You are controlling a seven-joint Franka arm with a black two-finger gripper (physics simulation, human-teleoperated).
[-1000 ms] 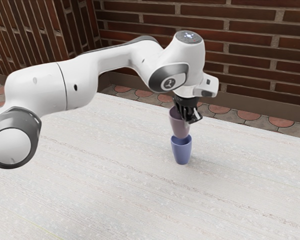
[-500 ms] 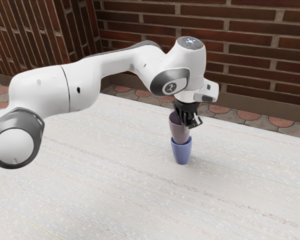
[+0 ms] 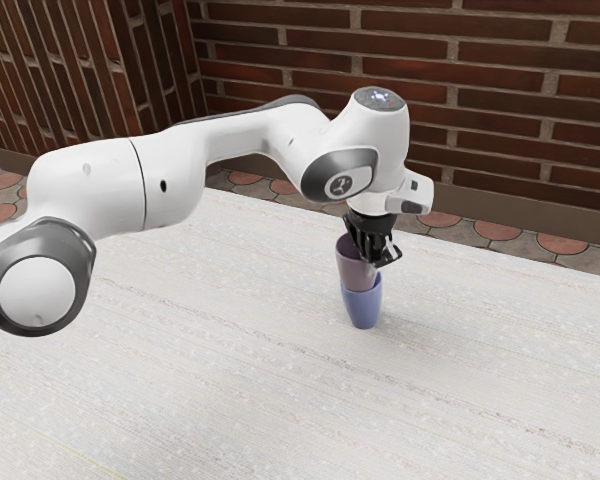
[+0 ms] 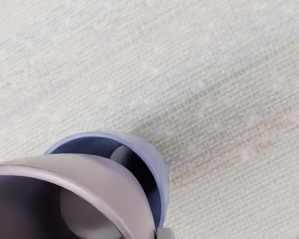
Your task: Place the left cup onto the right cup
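Note:
A mauve cup sits partly down inside a blue cup that stands upright on the pale table. My gripper is shut on the mauve cup's rim, directly above the blue cup. In the wrist view the mauve cup looms close under my hand, and the blue cup curves around behind it, its rim showing past the mauve wall.
The white arm reaches in from the exterior view's left. A brick wall runs behind the table, with a strip of tiled floor at its foot. Open tabletop surrounds the cups.
My hand has gone down with the mauve cup, whose bottom has sunk deeper into the blue cup. The blue cup has stayed put.

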